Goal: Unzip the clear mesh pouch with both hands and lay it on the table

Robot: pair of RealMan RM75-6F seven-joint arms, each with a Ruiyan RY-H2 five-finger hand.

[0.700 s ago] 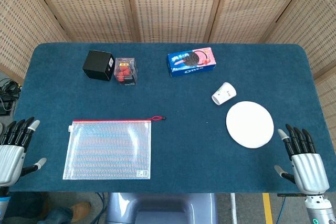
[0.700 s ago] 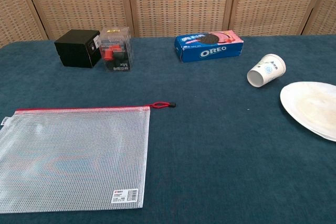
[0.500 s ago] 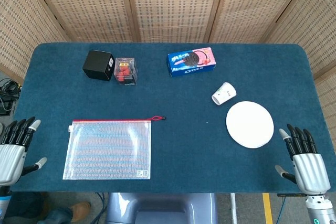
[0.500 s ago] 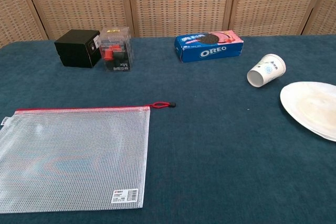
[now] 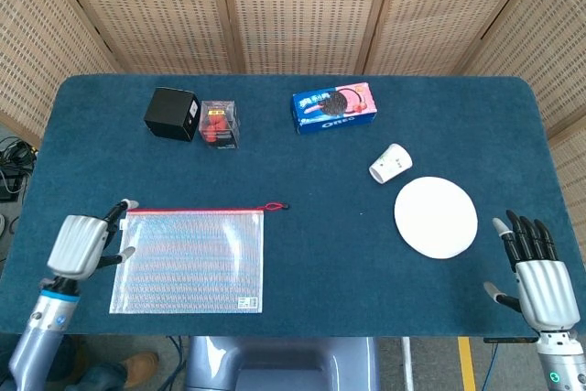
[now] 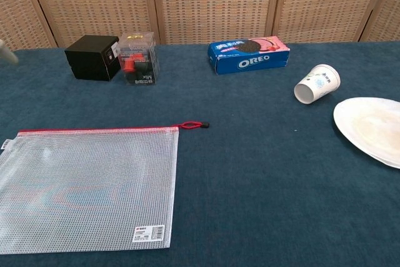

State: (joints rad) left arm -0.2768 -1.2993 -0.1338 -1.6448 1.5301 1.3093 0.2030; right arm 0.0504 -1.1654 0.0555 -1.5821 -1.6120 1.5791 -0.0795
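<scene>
The clear mesh pouch lies flat on the blue table at the front left. A red zip runs along its far edge, and the red pull sticks out at the right end. My left hand hovers at the pouch's left edge with its fingers apart and pointing toward it, holding nothing. It does not touch the pouch. In the chest view only a grey blur shows at the far left edge. My right hand is open with spread fingers at the table's front right corner, far from the pouch.
At the back stand a black box, a clear box with red contents and an Oreo box. A tipped paper cup lies by a white plate at the right.
My left hand has swung in from the table's left edge to the pouch's left side. The right hand has barely moved. The pouch has not moved.
</scene>
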